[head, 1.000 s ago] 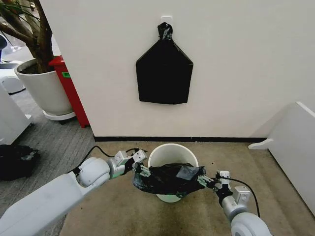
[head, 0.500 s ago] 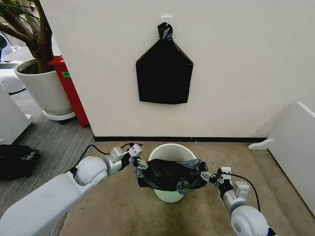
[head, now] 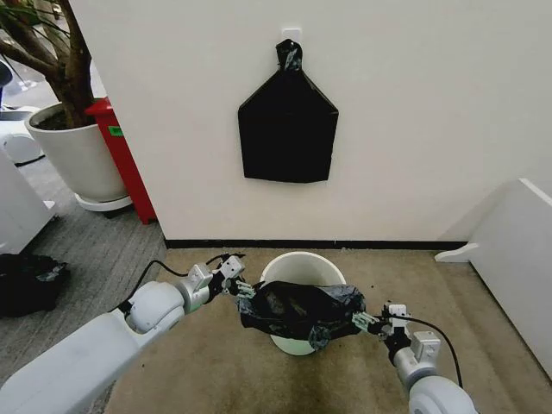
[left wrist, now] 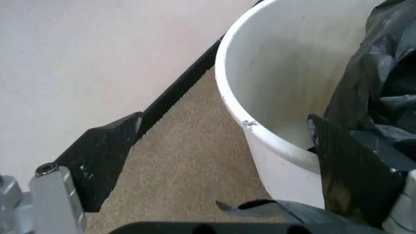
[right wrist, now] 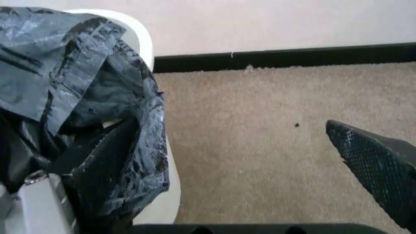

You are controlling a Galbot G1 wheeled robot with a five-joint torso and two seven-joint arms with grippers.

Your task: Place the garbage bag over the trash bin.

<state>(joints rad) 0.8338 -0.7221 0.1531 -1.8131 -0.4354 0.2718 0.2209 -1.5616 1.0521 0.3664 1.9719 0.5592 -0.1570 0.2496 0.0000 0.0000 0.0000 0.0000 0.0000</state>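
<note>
1. Over the front half of the trash bin [head: 302,261], the garbage bag [head: 297,310] hangs stretched between the two grippers. It covers the near rim and drapes down the front wall, while the back of the mouth lies uncovered.
2. At the bag's left end is the left gripper [head: 237,285]. In its wrist view the fingers [left wrist: 97,161] stand wide apart, one over bare carpet and the other pressed into the bag [left wrist: 383,73] at the bin's rim [left wrist: 273,73].
3. At the bag's right end is the right gripper [head: 366,321], also spread. One finger is tucked into the plastic [right wrist: 78,73] beside the bin [right wrist: 146,44], and the other finger [right wrist: 373,165] is free above the carpet [right wrist: 247,136].
4. Bare carpet lies on both sides of the bin. The black baseboard [head: 388,245] and the wall run close behind it, and a white panel [head: 517,250] stands off to the right.
5. Compared with a second ago, the bag's top edge sits a little farther over the mouth, and the left gripper has drawn slightly left and toward the wall.
6. The bag is thin, glossy and crinkled. The bin is smooth, round white plastic that tapers downward.
7. On the wall above hangs a flat, pentagon-shaped black bag bundle [head: 287,129], knotted at its top. A large white plant pot [head: 78,159] stands far left.
</note>
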